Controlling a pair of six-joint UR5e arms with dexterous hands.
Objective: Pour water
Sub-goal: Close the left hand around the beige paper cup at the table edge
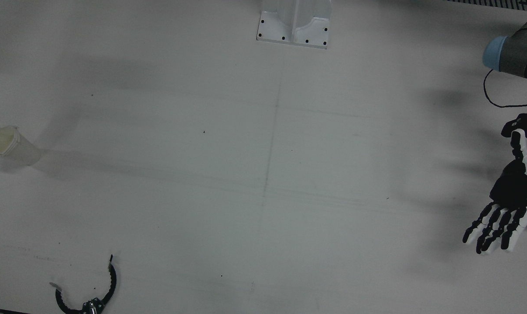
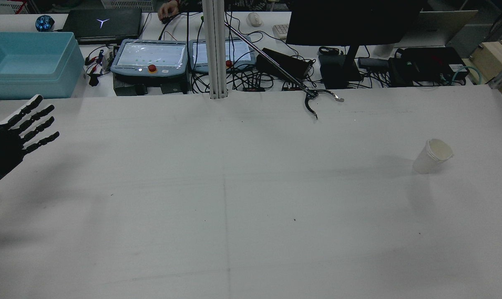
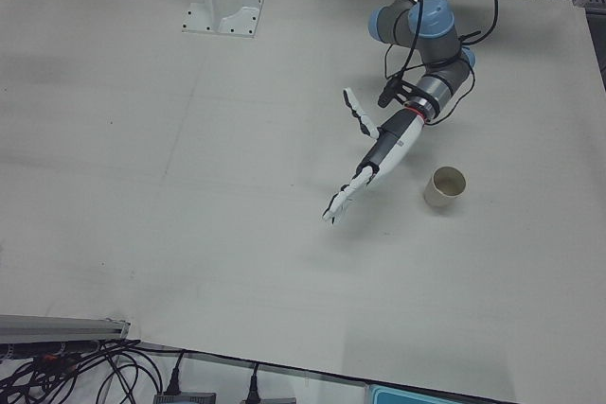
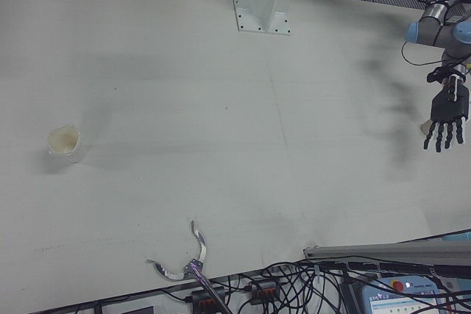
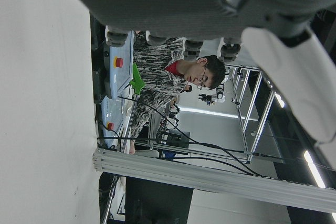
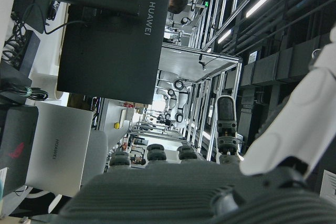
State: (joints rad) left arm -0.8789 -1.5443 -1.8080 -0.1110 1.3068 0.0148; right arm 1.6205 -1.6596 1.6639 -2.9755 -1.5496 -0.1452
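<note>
1. While neither cup is held, the task stands at its opening step: approach, with no grasp made and no pouring begun.
2. Left hand [image 3: 379, 153] hovers above the bench [image 3: 189, 234], fingers [image 3: 343, 202] extended, apart and holding nothing; a paper cup [image 3: 445, 186] stands upright on the bench just beside it, not touching.
3. Second paper cup [image 2: 431, 155] sits well apart on the far half of the bench, on the right arm's side. It looks like a nested stack and seems to lean, though that may be perspective.
4. Right hand [image 6: 210, 192] shows only in its own view, as part of its body; state of its fingers cannot be told.
5. Contents of either cup are not readable.
6. Judgement: next move calls for turning the left hand toward the near cup, wrapping its wall lightly enough not to crush it.
7. A reacher tool [image 2: 317, 99] lies at the bench's operator edge.
</note>
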